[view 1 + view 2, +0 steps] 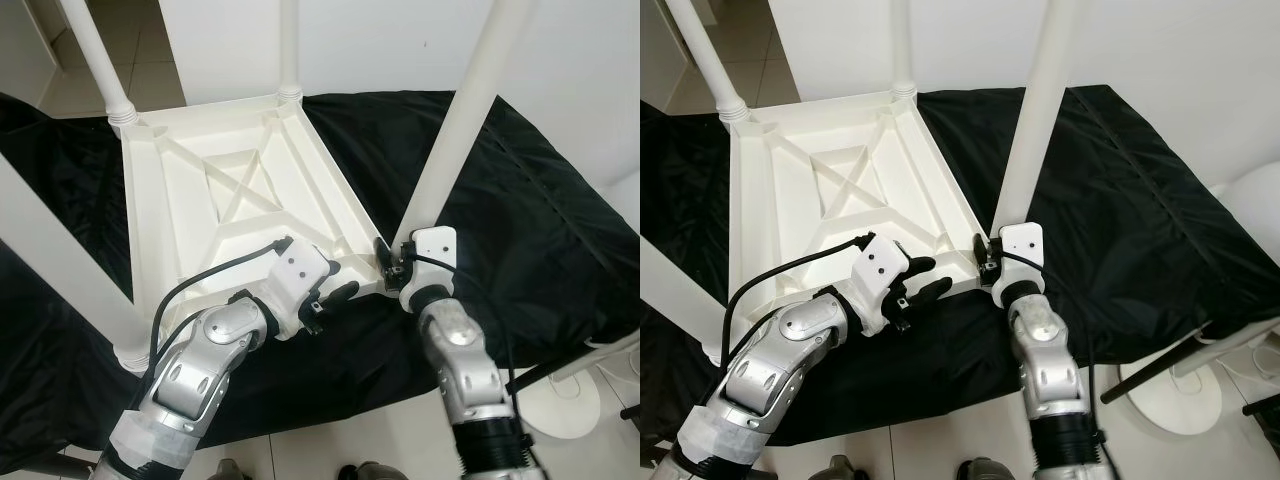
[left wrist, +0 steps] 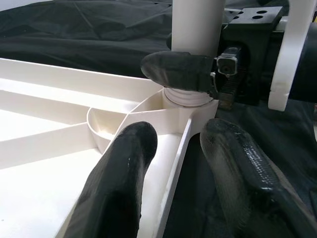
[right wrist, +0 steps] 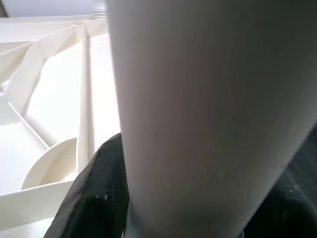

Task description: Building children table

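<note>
We see our right end effector (image 1: 392, 262) clamped around the white leg (image 1: 462, 122) at the near right corner of the upturned tabletop (image 1: 200, 205) lying on black cloth (image 1: 530, 220), while our left end effector (image 1: 335, 297) spreads open astride the near rim.

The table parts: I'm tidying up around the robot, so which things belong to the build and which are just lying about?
Part of the job:
- upturned white tabletop
- white leg at its near corner, gripped by the right claw
- left claw, open at the tabletop's edge

Lying about:
- black cloth underneath
- white round stand base
</note>
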You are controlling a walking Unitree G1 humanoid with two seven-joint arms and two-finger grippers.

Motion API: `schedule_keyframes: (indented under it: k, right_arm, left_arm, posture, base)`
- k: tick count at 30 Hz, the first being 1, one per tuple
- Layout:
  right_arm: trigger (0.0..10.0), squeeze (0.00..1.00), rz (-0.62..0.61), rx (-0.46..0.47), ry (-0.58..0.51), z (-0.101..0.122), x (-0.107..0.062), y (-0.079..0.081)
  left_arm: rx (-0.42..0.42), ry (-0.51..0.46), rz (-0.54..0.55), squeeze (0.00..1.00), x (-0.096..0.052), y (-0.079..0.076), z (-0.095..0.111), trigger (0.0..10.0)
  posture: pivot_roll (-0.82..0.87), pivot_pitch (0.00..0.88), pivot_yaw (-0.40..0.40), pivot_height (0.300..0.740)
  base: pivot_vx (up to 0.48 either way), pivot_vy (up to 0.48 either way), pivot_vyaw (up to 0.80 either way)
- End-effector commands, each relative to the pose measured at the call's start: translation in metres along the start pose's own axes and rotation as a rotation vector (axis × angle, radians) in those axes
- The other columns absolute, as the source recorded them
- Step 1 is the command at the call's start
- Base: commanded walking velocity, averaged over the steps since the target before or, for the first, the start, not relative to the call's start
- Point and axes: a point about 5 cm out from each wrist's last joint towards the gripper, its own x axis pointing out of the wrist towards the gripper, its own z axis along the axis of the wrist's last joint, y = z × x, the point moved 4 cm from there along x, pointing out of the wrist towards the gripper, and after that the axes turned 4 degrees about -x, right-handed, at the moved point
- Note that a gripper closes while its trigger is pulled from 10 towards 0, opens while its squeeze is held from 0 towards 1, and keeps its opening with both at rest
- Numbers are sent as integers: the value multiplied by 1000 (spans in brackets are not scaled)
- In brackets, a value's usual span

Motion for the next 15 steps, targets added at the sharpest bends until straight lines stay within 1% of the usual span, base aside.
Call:
schedule_keyframes:
  k: [1,2,3,4,5,7,8,14,15]
  right_arm:
    - [10000,0,-40,-1,30,-5,-3,-2]
    - [10000,0,-40,-1,30,-5,-3,-2]
    - [10000,0,-28,7,29,-3,-4,5]
    - [10000,0,-28,7,29,-3,-4,5]
    - [10000,0,18,18,17,-1,-5,9]
    - [10000,0,26,8,12,0,-6,8]
    - [10000,1000,33,22,12,0,-7,7]
    - [10000,1000,31,19,12,-1,-8,5]
    - [10000,1000,37,11,9,0,-9,2]
  left_arm:
    - [-4,1,-38,0,1,-4,2,10000]
    - [-4,1,-38,0,1,-4,2,10000]
    - [-4,-2,-38,0,1,-5,2,10000]
    - [-4,-2,-38,0,1,-5,2,10000]
    - [-6,-3,-48,0,2,-7,2,10000]
    - [-6,-2,-51,0,2,-8,2,10000]
    - [-5,-1,-51,0,2,-7,1,10000]
    - [-4,0,-50,0,2,-7,1,10000]
    - [-4,1,-48,0,2,-7,1,10000]
  posture:
    - [-65,67,-3,740]
    - [-65,67,-3,740]
    - [-68,65,-1,740]
    - [-68,65,-1,740]
    - [-73,63,0,740]
    - [-74,62,-1,740]
    - [-74,61,-2,740]
    - [-74,61,-3,740]
    - [-75,59,-6,740]
  base:
    - [0,0,0]
    - [0,0,0]
    - [0,0,0]
    - [0,0,0]
    - [0,0,0]
    - [0,0,0]
    - [0,0,0]
    - [0,0,0]
    - [0,0,0]
